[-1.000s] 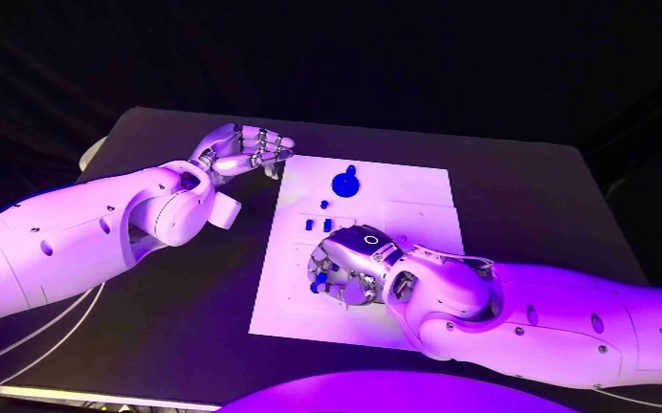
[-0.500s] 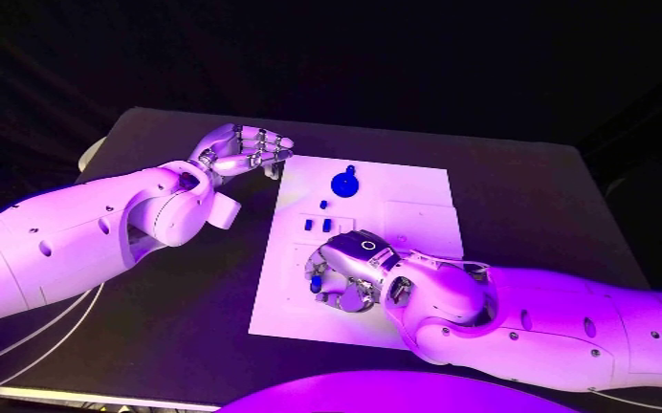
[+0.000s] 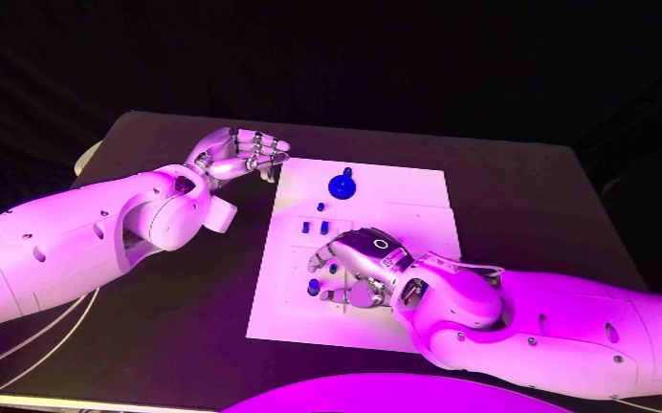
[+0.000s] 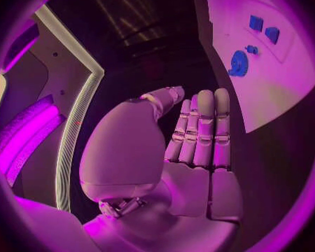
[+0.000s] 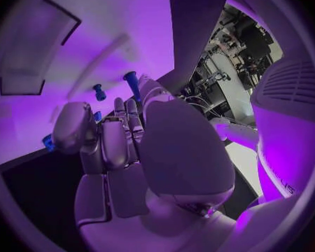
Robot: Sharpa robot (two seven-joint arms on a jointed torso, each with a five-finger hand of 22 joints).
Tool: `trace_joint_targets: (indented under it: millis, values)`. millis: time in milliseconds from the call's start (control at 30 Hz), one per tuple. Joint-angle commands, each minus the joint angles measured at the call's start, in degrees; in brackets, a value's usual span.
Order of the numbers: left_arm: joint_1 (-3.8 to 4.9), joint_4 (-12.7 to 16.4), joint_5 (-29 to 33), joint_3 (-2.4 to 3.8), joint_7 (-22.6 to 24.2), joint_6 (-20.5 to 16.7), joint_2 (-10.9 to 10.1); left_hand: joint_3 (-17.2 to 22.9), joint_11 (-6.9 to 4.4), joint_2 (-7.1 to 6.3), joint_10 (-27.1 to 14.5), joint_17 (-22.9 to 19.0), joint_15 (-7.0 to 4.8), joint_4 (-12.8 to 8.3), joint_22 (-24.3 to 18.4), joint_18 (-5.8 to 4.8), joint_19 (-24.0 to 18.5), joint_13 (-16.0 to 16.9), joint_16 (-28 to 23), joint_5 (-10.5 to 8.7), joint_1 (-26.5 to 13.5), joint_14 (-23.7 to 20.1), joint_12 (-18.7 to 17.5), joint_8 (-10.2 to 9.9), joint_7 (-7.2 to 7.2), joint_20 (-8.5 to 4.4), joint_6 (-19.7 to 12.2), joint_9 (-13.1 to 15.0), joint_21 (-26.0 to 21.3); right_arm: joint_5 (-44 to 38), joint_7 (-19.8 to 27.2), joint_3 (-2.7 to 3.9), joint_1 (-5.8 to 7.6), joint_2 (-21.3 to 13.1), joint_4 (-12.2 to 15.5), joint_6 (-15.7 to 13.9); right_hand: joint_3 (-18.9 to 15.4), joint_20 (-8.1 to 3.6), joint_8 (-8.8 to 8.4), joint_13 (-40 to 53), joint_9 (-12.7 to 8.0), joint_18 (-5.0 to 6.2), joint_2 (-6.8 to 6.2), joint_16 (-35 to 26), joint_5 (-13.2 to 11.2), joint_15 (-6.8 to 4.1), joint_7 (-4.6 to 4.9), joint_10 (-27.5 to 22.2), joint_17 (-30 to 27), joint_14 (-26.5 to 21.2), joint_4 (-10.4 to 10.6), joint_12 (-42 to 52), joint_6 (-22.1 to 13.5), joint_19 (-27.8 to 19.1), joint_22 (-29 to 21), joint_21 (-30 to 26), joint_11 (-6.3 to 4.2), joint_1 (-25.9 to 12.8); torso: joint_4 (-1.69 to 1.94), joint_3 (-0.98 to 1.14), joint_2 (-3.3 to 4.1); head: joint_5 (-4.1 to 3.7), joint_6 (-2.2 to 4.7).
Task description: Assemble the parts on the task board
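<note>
The white task board (image 3: 414,203) lies in the middle of the black table. On its far part a round blue part (image 3: 341,184) (image 4: 238,63) lies flat, with a tiny blue part (image 3: 321,206) and two small blue pegs (image 3: 316,226) nearer. My right hand (image 3: 359,271) is curled down over the board's near middle. A blue part (image 3: 315,287) sits at its fingertips, and a bit of blue (image 5: 96,116) shows between thumb and fingers; whether it is held is unclear. My left hand (image 3: 243,154) (image 4: 193,140) hovers off the board's far left corner, fingers curled in, holding nothing.
Two blue pegs (image 5: 131,83) (image 5: 98,91) stand on the board just beyond my right hand's fingers. A square recess (image 5: 38,50) is sunk in the board farther off. Bare black table (image 3: 524,193) runs to the right of the board.
My right hand has hardly moved, staying curled over the same spot. The left hand has hardly moved.
</note>
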Motion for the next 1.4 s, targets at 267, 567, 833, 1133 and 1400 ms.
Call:
trace_joint_targets:
  millis: [267, 567, 833, 1133, 1400]
  values:
    - [-0.05, 0.1, 0.4, -0.05, 0.3, 1.1, -0.1, 0.0, -0.06, 0.55, -0.5, -0.1, -0.02, -0.4, -0.1, 0.83, -0.3, 0.0, -0.4, 0.24, -0.2, -0.5, 0.4, 0.1, 0.06, -0.03, 0.2, -0.1, -0.2, 18.5, 3.4, 0.91, 3.94, -10.4, 3.9, -6.3, -1.7, -1.15, -0.99, 0.8, -0.6, 0.41, 1.05, 1.9, -1.5, -1.06, 1.83, 4.7, 2.5, 1.5, 0.0, 6.0, -0.1, 1.5, 6.3, 4.3, -1.73, -1.4, -0.04, -0.14, -0.19, -2.39, 0.29]
    - [-0.09, 0.3, 0.7, -0.13, 0.5, 0.9, -0.4, -0.1, -0.04, 0.51, -0.6, -0.1, 0.01, -0.4, -0.1, 0.82, -0.3, 0.0, -0.4, 0.23, -0.3, -0.5, 0.4, 0.1, 0.07, -0.01, 0.1, -0.1, -0.2, 30.8, 2.2, 0.87, 6.6, -21.0, 5.0, -0.3, -6.2, -3.64, 2.72, 11.7, 0.9, -2.15, 2.37, 5.5, -3.4, -3.83, 0.53, 22.9, 7.8, 3.6, -0.1, 18.6, 2.8, 4.8, 11.4, 20.3, -5.02, -7.4, -0.24, -0.24, -0.44, -4.67, 0.23]
    - [-0.31, 0.7, 0.9, -0.2, 0.7, 0.8, -0.5, -0.1, -0.04, 0.49, -0.6, -0.1, 0.02, -0.4, -0.1, 0.81, -0.3, 0.0, -0.4, 0.22, -0.3, -0.5, 0.4, 0.1, 0.08, -0.01, 0.1, -0.2, -0.2, 31.4, -2.3, 0.17, 6.63, -27.4, 7.1, 4.7, -10.3, -4.37, 10.43, 71.7, 6.2, -3.83, 4.87, 11.6, -4.6, -4.41, -0.53, 28.9, 18.2, 5.4, 0.2, 68.4, 1.1, 6.2, 14.3, 30.5, -5.8, -11.6, -0.24, -0.22, -0.5, -6.24, 0.24]
    - [-0.47, 0.9, 0.9, -0.24, 0.7, 0.8, -0.7, -0.1, -0.03, 0.49, -0.6, -0.1, 0.03, -0.3, -0.1, 0.81, -0.4, 0.0, -0.4, 0.21, -0.4, -0.5, 0.4, 0.1, 0.08, 0.01, 0.1, -0.2, -0.3, 27.4, -10.1, -0.38, 4.33, -29.6, 8.9, 6.1, -11.4, -4.43, 11.86, 79.0, 7.1, -4.3, 4.44, 13.2, -4.8, -4.54, -0.87, 31.6, 21.4, 5.9, 0.3, 74.3, 1.4, 6.6, 14.9, 33.1, -5.98, -16.8, -0.13, -0.25, -0.35, -7.19, 0.33]
    - [-0.5, 0.9, 0.9, -0.25, 0.7, 0.8, -0.7, -0.2, -0.03, 0.49, -0.6, -0.1, 0.04, -0.3, -0.1, 0.8, -0.4, 0.0, -0.4, 0.21, -0.4, -0.5, 0.4, 0.1, 0.09, 0.02, 0.0, -0.2, -0.3, 25.6, -12.9, -0.53, 2.97, -28.7, 8.8, 6.2, -14.5, -4.42, 12.32, 79.9, 7.4, -4.43, 4.64, 13.6, -1.9, -4.54, -0.93, 31.9, 22.3, 6.0, 0.3, 74.8, 1.3, 6.7, 15.1, 33.8, -6.02, -18.5, -0.13, -0.23, -0.31, -7.13, 0.04]
